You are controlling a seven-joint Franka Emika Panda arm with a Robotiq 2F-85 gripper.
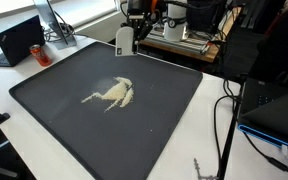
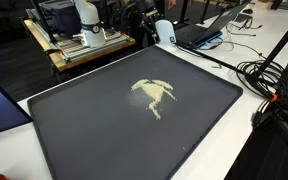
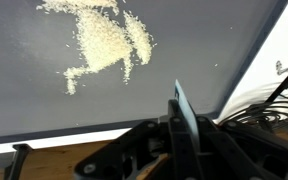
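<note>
No text, label, brand, number or sign can be read in any of the views. In an exterior view, the red can point(image 1: 41, 52) and the open laptop point(image 1: 14, 40) beside it are too small and blurred to yield any lettering. The white scraper point(image 2: 164, 30) at the far edge of the dark mat point(image 2: 74, 130) shows no legible lettering in either exterior view. In the wrist view, the black gripper point(image 3: 178, 100) has no legible marking on its body.
</note>
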